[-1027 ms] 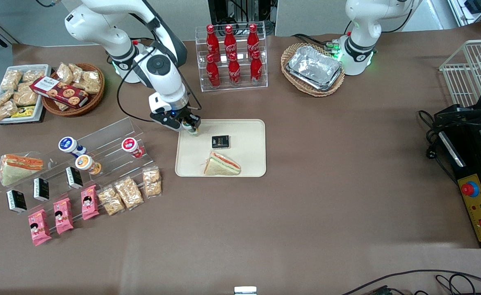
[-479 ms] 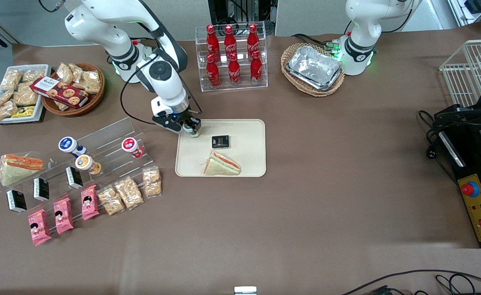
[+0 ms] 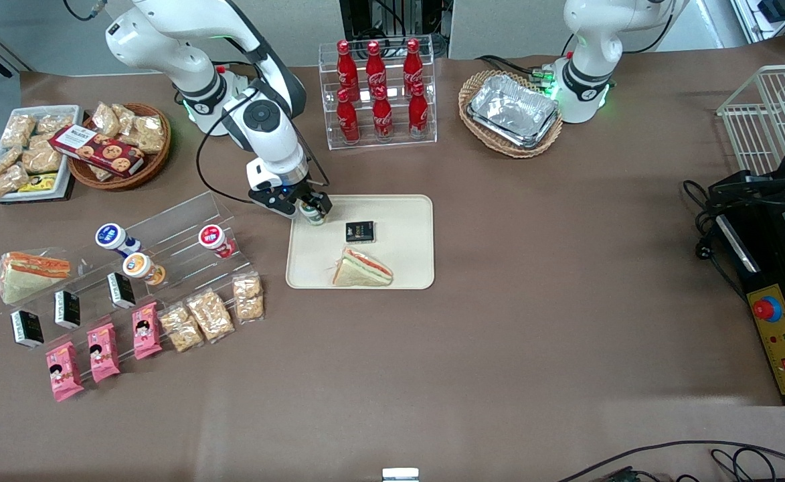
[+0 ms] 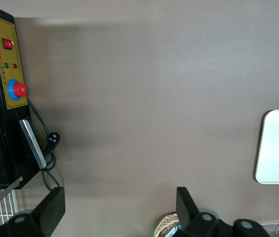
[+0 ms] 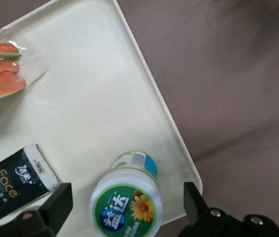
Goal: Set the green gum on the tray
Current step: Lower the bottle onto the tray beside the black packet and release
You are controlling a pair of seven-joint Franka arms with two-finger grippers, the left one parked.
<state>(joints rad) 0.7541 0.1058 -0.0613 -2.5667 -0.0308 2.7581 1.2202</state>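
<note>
The green gum (image 3: 311,213) stands upright on the cream tray (image 3: 405,261), at the tray's corner farthest from the front camera toward the working arm's end. Its white lid with the green label faces the right wrist camera (image 5: 127,207). My right gripper (image 3: 313,207) hangs directly over the bottle. In the right wrist view the gripper (image 5: 127,196) is open: its black fingers (image 5: 58,202) stand wide of the lid on both sides, not touching it. The tray (image 5: 90,98) also holds a black packet (image 5: 14,180) and a wrapped sandwich (image 5: 1,69).
The black packet (image 3: 359,231) and sandwich (image 3: 362,268) lie nearer the front camera than the gum. A clear stepped stand holds a blue-lidded bottle (image 3: 112,237) and a red-lidded bottle (image 3: 213,237). A cola rack (image 3: 379,94) and a basket of foil trays (image 3: 511,110) stand farther back.
The arm has lowered slightly. The fingers now stand apart from the gum, which stays put on the tray corner.
</note>
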